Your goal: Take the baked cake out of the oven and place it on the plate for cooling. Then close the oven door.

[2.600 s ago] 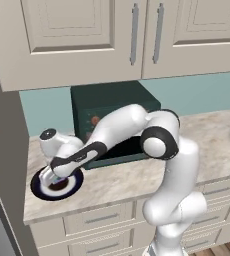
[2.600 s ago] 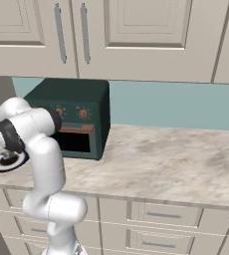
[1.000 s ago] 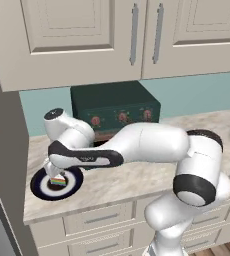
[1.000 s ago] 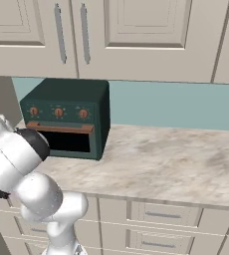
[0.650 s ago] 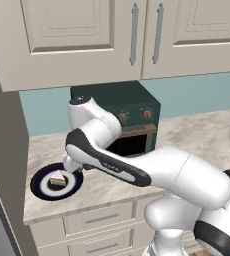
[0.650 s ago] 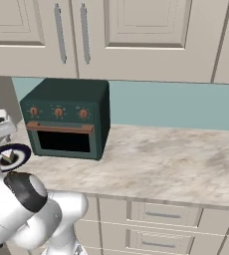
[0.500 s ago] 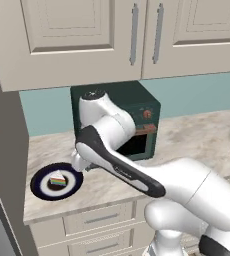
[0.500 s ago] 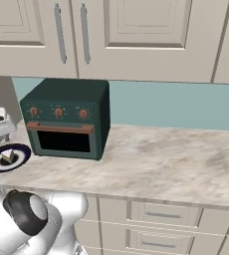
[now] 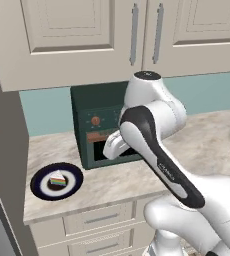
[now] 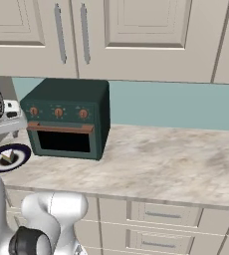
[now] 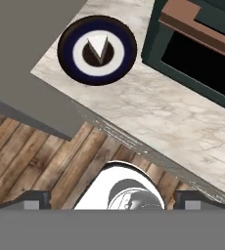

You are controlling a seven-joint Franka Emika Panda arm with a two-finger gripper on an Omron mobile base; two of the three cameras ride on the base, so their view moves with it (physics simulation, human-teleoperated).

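Note:
A wedge of cake (image 9: 57,178) lies on the dark blue plate (image 9: 37,182) at the left end of the counter. The dark green countertop oven (image 9: 98,106) stands to its right, its oven door (image 10: 64,141) upright against the front under a brown bar handle. My gripper (image 9: 114,146) hangs in front of the oven door, right of the plate and holding nothing. In the hand view the gripper (image 11: 112,202) is open, fingertips (image 11: 33,200) wide apart, looking down on the plate (image 11: 68,49), the cake (image 11: 100,45) and the oven door (image 11: 202,61).
Cream wall cabinets (image 9: 87,30) hang above the oven. A tall grey panel (image 9: 4,165) bounds the counter's left end. The marble counter (image 10: 176,164) stretches right of the oven. Wooden floor (image 11: 46,161) lies below the counter edge, drawers (image 10: 161,216) under it.
My arm has swung up and to the right, away from the plate and across the oven front. The cake stays on the plate. The gripper stays open.

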